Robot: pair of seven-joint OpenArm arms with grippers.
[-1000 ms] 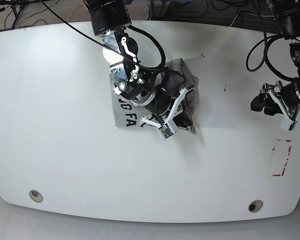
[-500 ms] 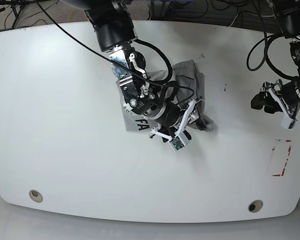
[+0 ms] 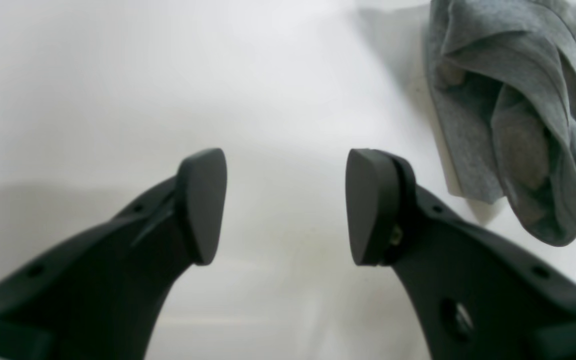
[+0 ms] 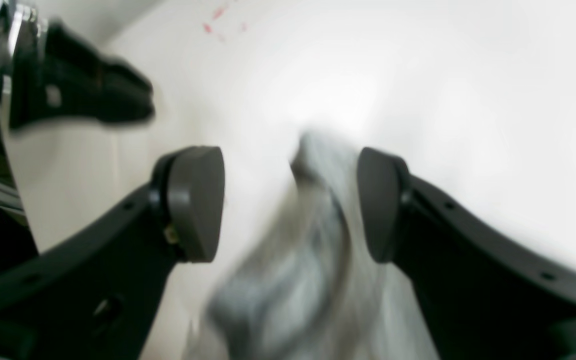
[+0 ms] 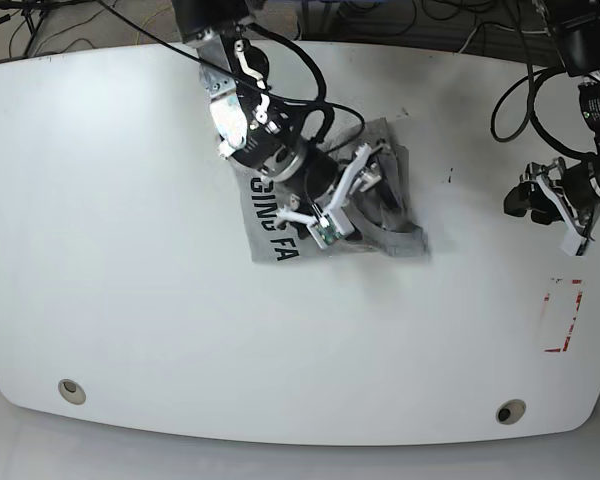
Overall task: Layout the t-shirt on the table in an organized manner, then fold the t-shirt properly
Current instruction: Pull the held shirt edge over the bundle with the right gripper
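The grey t-shirt (image 5: pixel 270 225) lies bunched in the middle of the white table (image 5: pixel 130 250), with black letters showing at its left edge. My right gripper (image 5: pixel 375 205) hovers over its crumpled right part. In the right wrist view the right gripper (image 4: pixel 290 205) is open, and blurred folds of the t-shirt (image 4: pixel 298 280) lie between and below the fingers. My left gripper (image 5: pixel 512 205) hangs near the table's right side. It is open (image 3: pixel 285 205) over bare table (image 3: pixel 118 75), with the t-shirt (image 3: pixel 508 100) off to its upper right.
A red-and-white mark (image 5: pixel 562 318) sits near the right edge. Two grommet holes (image 5: pixel 71 390) (image 5: pixel 510 411) lie along the front edge. Black cables (image 5: pixel 430 20) trail past the far edge. The right arm's body (image 5: pixel 240 90) reaches in from the far side.
The right arm swung out toward the front right with the shirt, then drew back toward the far side. The shirt shifted right and more lettering shows. The left arm stayed put.
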